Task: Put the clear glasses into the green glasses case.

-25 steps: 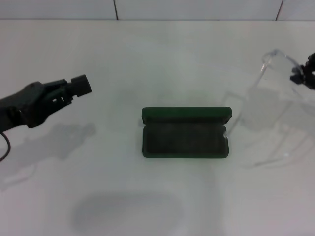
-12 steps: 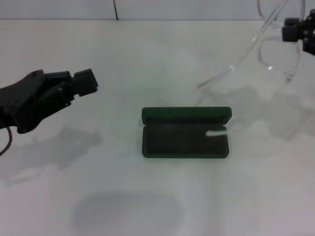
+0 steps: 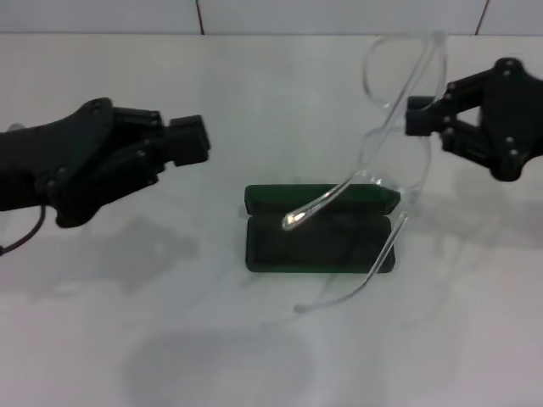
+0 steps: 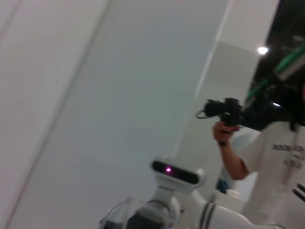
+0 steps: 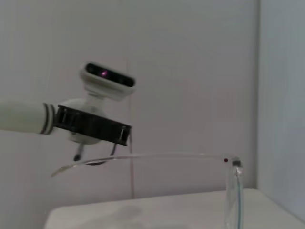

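Observation:
The green glasses case point(image 3: 276, 198) lies open in the middle of the white table, lid folded back, dark lining point(image 3: 327, 244) showing. High above its right half hang the clear glasses point(image 3: 392, 85), tilted, their long arms reaching down and left over the case. My right gripper point(image 3: 416, 119) is shut on the frame's right side. In the right wrist view one clear arm point(image 5: 157, 156) runs across and a lens edge point(image 5: 233, 195) stands beside it. My left gripper point(image 3: 191, 140) hovers left of the case, above the table, holding nothing.
The white table point(image 3: 254, 356) spreads all around the case, with a tiled wall at the back. The wrist views show the robot's arms. A person holding a camera point(image 4: 267, 152) stands behind the robot.
My right gripper has carried the glasses left, from the table's right edge to above the case. The left arm has moved right, closer to the case.

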Controlling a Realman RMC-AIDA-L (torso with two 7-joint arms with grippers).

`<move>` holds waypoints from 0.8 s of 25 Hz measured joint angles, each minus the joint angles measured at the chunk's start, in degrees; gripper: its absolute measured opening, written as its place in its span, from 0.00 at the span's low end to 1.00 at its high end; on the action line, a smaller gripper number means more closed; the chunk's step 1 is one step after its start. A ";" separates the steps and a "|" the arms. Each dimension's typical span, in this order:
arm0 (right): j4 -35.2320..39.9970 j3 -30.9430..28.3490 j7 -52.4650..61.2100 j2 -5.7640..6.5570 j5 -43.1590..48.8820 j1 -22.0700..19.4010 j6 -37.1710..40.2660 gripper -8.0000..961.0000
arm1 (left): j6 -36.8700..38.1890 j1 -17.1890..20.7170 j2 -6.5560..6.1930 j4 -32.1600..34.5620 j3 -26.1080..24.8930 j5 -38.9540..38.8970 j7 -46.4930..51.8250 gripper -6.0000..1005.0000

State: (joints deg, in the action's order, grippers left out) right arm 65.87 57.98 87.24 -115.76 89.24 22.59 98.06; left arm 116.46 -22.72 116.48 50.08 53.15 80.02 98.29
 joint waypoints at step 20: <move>-17.47 4.16 -6.64 -0.09 -1.45 9.50 -2.24 0.08 | -0.08 -5.65 0.71 0.59 6.77 -1.54 0.03 0.06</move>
State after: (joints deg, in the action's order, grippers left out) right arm 48.41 62.14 80.60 -115.85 87.79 32.09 95.82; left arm 116.38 -28.37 117.19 50.68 59.91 78.48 98.33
